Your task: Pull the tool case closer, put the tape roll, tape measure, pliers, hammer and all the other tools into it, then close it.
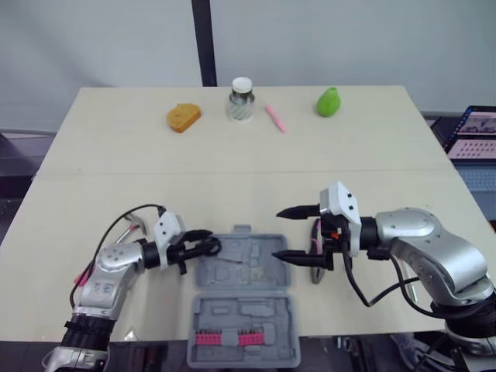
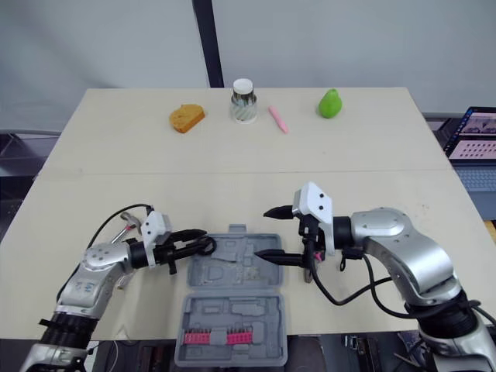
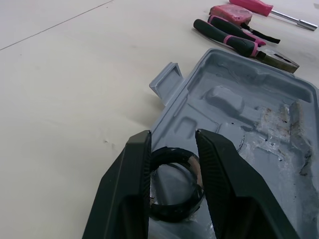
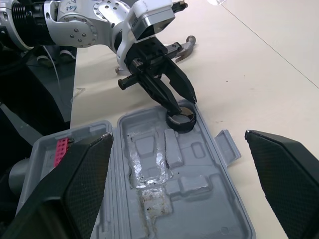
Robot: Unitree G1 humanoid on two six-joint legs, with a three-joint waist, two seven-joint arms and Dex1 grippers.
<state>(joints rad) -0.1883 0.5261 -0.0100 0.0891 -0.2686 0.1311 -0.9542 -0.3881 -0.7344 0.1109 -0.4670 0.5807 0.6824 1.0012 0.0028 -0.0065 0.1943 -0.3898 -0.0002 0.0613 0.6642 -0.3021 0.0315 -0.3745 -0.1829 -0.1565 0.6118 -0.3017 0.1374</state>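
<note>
tool case (image 1: 248, 273) open at worktop (image 1: 232, 155) near edge | left jaws clenched on tape roll (image 3: 172, 213), over case's far left corner | right jaws spread wide, empty, above case's right side | advice: lower roll flat into a free pocket, then release.
</note>
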